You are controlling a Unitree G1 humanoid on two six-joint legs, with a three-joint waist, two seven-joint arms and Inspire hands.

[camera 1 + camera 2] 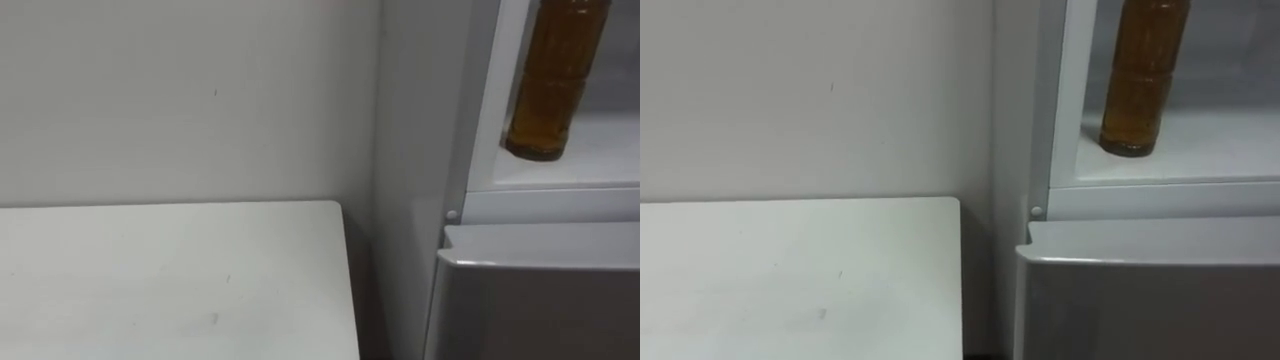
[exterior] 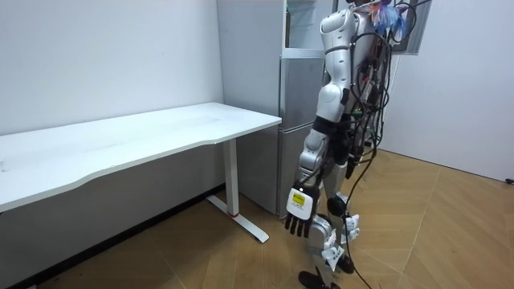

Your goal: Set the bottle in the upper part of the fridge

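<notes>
An amber bottle stands upright on the white shelf of the open upper fridge compartment, close to its left wall. The bottle's top is cut off by the view's upper edge. In the room view I stand right in front of the fridge, and my left hand hangs low at my side with relaxed fingers, holding nothing.
The lower fridge door is closed below the shelf. A white table stands left of the fridge against the wall, with a narrow gap between them. Wooden floor lies behind me.
</notes>
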